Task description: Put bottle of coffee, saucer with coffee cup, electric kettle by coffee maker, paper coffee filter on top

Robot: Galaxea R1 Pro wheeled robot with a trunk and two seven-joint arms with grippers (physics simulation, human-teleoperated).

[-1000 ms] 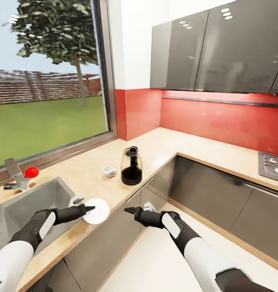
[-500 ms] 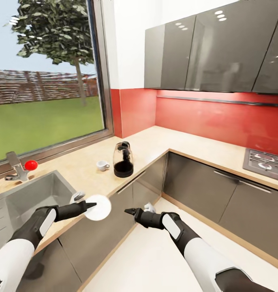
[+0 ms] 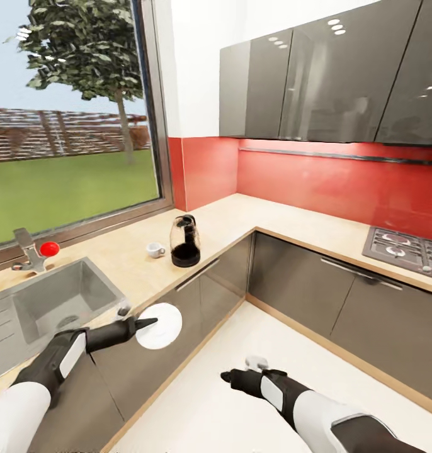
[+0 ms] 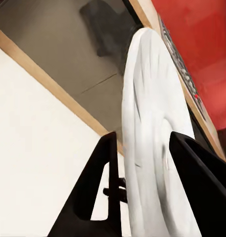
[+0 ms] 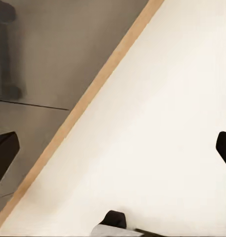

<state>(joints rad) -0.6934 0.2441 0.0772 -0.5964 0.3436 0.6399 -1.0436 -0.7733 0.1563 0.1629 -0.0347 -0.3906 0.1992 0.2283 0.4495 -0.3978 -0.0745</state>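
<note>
my left gripper (image 3: pixel 140 324) is clamped on the saucer (image 3: pixel 159 325), off the counter edge (image 3: pixel 178 286). right gripper (image 3: pixel 227 376) looks spread, empty. next: set it beside the coffee maker (image 3: pixel 184 241), near the cup (image 3: pixel 155 250).

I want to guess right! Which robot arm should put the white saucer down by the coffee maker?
The left. Its gripper already pinches the saucer, on the side nearer the counter and coffee maker. The right gripper hangs low over the floor, holding nothing.
</note>
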